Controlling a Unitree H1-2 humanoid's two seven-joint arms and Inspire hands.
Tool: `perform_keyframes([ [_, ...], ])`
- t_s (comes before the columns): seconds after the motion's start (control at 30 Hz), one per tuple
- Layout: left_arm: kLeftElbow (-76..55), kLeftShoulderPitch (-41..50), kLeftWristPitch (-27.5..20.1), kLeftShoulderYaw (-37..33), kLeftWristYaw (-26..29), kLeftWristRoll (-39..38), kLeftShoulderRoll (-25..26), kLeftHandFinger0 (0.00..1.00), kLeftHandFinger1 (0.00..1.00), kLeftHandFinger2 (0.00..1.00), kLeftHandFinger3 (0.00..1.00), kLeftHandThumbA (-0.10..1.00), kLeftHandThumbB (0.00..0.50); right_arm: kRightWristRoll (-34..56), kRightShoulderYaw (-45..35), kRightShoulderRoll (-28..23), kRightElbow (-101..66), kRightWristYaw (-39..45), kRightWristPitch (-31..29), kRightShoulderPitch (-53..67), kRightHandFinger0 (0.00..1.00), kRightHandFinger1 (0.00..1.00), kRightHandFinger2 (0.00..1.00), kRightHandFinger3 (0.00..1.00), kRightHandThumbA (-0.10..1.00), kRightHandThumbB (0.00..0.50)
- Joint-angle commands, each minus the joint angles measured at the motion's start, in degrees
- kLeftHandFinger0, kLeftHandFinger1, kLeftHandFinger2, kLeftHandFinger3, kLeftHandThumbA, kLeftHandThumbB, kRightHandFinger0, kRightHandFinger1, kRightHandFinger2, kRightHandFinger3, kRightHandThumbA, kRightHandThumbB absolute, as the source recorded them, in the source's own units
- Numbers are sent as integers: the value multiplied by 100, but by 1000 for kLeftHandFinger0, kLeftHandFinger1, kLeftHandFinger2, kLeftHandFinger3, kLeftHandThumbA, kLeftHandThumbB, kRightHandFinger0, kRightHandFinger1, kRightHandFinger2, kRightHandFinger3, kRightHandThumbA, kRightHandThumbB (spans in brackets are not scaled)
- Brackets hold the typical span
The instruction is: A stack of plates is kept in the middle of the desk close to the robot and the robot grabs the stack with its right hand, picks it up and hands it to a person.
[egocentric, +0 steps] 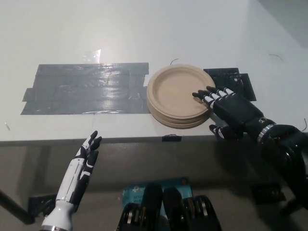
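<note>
A stack of tan paper plates point(179, 94) lies on the white desk point(144, 33), near its front edge, right of the middle. My black right hand point(225, 109) is at the stack's right rim, open. Its fingers point(206, 95) reach over the top plate's right edge, and the thumb point(215, 130) hangs low by the desk's front edge. My white left hand point(85, 156) rests below the desk edge at the lower left, open and holding nothing.
A wide patch of dark grey tape point(86, 87) covers the desk left of the plates. A smaller black patch point(227, 79) lies right of the stack. The desk's front edge point(120, 139) runs just below the plates.
</note>
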Motion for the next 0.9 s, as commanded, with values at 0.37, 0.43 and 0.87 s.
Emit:
perform_keyframes([
  [0.37, -96, -38, -30, 5, -162, -24, 57, 1000, 1000, 1000, 1000, 1000, 0, -24, -189, 16, 76, -620, -333, -75, 1000, 1000, 1000, 1000, 697, 500],
  [0.43, -106, -38, -9, -2, -177, -3, 57, 1000, 1000, 1000, 1000, 1000, 0, -106, -179, 78, 193, -904, -434, -79, 1000, 1000, 1000, 1000, 825, 500],
  [0.87, -102, -34, -16, -22, -226, 24, 68, 1000, 1000, 1000, 1000, 1000, 0, -468, -40, 391, 671, -1509, -382, -313, 1000, 1000, 1000, 1000, 1000, 500],
])
